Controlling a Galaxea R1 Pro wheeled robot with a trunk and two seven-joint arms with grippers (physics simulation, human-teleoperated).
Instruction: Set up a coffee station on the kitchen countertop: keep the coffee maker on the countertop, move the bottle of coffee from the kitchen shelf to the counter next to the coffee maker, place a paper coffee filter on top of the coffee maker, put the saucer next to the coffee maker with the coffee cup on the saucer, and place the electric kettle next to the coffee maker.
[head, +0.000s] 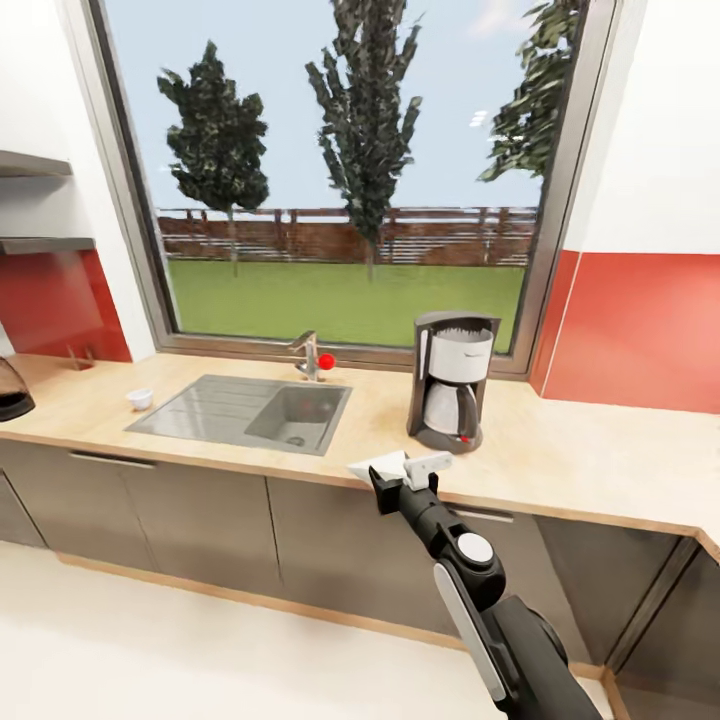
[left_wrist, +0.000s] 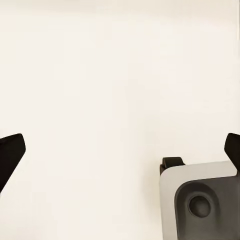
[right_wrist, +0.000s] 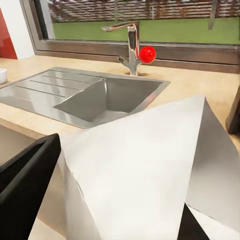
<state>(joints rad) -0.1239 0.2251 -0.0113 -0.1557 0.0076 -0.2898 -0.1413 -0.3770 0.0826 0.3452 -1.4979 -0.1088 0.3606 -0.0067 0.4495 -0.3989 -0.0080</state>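
White paper coffee filter (right_wrist: 145, 170) in right hand (head: 400, 472); coffee maker (head: 452, 380) beyond

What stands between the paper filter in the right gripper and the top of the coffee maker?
Nothing visible. The paper coffee filter, held in the right gripper, sits at the countertop edge, below the coffee maker, with bare worktop between them.

Right arm (head: 500, 610): glossy black segmented tube w/ a long white-silver strip along the forearm and a round white-grey cap at the wrist joint. Right gripper (head: 402, 470): black blocky body, black fingers. Left gripper (left_wrist: 120, 150): two matte black finger tips. Robot base (left_wrist: 200, 200): light grey casing w/ dark grey rounded recess, black part behind.
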